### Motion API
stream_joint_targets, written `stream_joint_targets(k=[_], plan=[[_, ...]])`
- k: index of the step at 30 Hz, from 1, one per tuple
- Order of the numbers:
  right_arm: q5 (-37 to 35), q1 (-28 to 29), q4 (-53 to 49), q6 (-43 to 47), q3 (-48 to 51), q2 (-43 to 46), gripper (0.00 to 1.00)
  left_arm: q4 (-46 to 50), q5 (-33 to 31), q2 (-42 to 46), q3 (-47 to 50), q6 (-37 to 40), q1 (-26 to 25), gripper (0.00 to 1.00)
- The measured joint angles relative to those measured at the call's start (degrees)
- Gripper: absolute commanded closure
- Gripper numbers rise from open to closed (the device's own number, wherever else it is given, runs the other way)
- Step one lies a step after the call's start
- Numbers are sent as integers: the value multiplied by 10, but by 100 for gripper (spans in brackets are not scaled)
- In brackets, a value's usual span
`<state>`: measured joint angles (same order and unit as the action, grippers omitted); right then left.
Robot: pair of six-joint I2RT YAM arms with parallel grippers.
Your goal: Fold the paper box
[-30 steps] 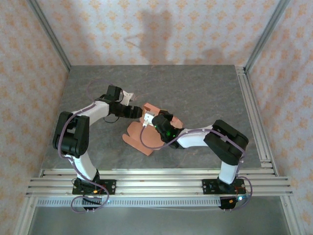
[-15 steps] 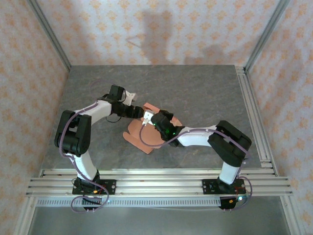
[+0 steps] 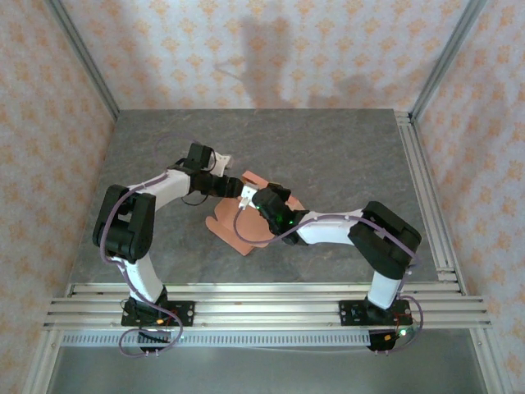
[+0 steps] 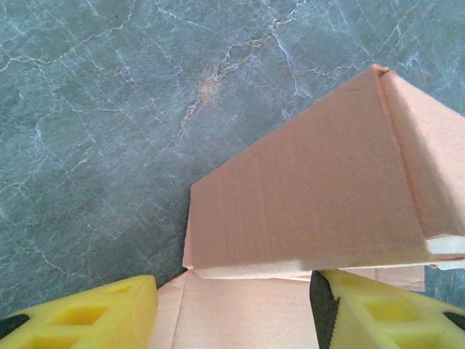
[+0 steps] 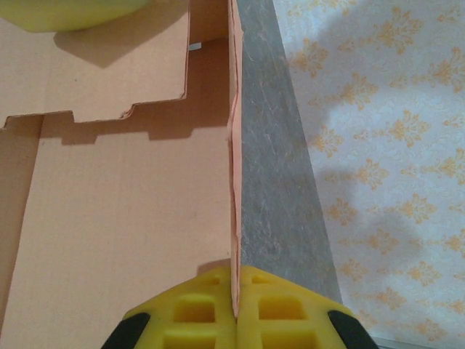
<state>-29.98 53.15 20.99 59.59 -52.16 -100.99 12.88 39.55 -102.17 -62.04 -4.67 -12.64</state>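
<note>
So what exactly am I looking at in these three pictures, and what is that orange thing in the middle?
It is a machine with a left arm and a right arm, both jointed and bolted to the near edge of a grey table. The wide picture is taken from above and behind them. The other two come from small cameras on each wrist, so the yellow pieces are the fingers. The orange thing is a paper box, a cut sheet of thin card half folded, with one panel raised. The right hand pinches an upright card edge between shut fingers. The left hand is open, its fingers apart over the card.
</note>
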Motion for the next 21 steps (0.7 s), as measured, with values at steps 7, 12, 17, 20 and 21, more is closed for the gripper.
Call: stream_joint_targets(k=[7, 12, 17, 20, 21], plan=[[-1, -1, -6, 0, -5, 0, 100, -54, -11, 0, 23, -2, -9, 42], [0, -1, -20, -2, -13, 0, 100, -83, -11, 0, 35, 5, -10, 43], [0, -2, -44, -13, -24, -1, 100, -99, -11, 0, 39, 13, -14, 41], [0, -3, -52, -20, -30, -3, 100, -109, -12, 0, 45, 16, -14, 40], [-3, -3, -51, -19, -31, -5, 100, -109, -13, 0, 45, 16, -14, 40]])
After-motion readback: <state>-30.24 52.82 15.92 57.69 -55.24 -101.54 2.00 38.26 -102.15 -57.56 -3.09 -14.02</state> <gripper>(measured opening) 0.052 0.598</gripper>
